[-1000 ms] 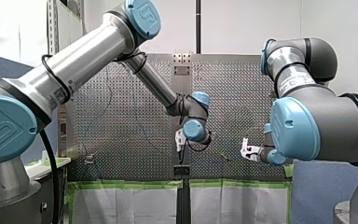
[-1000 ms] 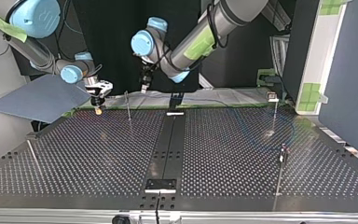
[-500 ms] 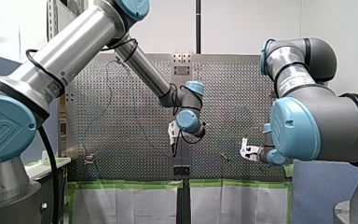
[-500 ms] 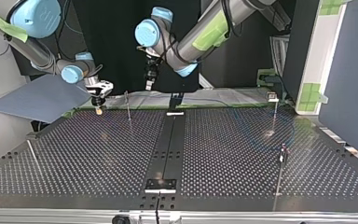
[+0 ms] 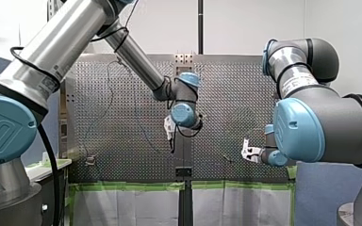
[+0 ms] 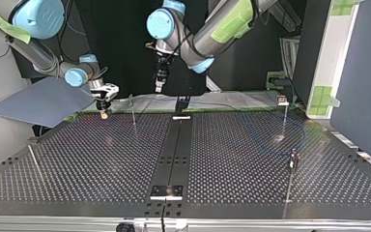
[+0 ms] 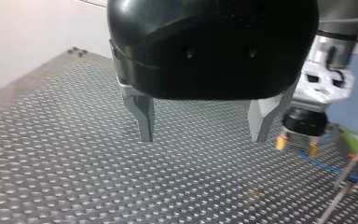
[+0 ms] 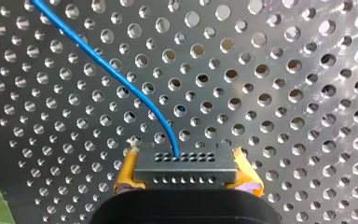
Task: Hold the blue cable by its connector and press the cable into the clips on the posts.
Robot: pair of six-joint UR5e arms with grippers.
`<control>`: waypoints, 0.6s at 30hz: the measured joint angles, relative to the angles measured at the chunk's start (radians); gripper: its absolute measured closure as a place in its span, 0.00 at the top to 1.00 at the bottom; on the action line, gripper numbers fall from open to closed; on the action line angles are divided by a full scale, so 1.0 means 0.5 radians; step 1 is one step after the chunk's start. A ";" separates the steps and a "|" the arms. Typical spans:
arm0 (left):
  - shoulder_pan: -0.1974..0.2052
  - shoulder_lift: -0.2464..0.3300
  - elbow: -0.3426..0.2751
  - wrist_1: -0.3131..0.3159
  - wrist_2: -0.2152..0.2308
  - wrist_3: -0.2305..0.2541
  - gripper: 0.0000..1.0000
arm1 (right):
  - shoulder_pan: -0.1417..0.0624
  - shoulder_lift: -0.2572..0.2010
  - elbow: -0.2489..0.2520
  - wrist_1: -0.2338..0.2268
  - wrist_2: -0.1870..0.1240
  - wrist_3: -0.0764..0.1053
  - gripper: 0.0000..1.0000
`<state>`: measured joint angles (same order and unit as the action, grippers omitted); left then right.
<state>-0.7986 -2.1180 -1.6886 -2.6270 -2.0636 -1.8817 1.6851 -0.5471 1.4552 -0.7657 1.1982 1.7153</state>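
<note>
Counter (image 6: 251,159) of perforated metal spreads beneath both arms. My left arm (image 5: 136,61) hangs raised over its middle, its left fingers (image 7: 142,114) spread apart with nothing between them. My right fingers (image 8: 127,170), yellow-padded, pinch the black connector (image 8: 185,163) low over the counter by its far edge at the top view's left, near a thin post (image 6: 133,110). Blue cable (image 8: 121,79) curves out of the connector across the holes.

So the right gripper (image 6: 105,112) sits over the far-left corner of the perforated metal table (image 6: 101,159) in the top view, with the black rectangular connector (image 8: 185,167) between its fingers and the thin blue cable (image 8: 121,79) running ahead of it. A thin metal post (image 6: 133,113) stands just right of it, and the left gripper (image 6: 159,88) hangs above the far edge, near the middle.
</note>
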 joint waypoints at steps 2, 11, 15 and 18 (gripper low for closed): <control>0.001 0.040 -0.040 0.039 -0.004 -0.019 1.00 | 0.003 0.000 -0.001 0.000 0.000 0.000 0.00; 0.004 0.205 -0.205 0.204 -0.052 -0.046 1.00 | 0.018 0.000 -0.003 0.000 0.000 0.000 0.00; 0.004 0.269 -0.269 0.268 -0.055 -0.070 1.00 | 0.024 0.000 -0.003 0.000 0.000 0.000 0.00; 0.006 0.317 -0.317 0.316 -0.057 -0.081 1.00 | 0.028 0.000 -0.003 0.000 0.000 0.000 0.00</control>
<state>-0.7957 -1.9595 -1.8471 -2.4688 -2.0921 -1.9223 1.6992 -0.5470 1.4536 -0.7657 1.1981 1.7154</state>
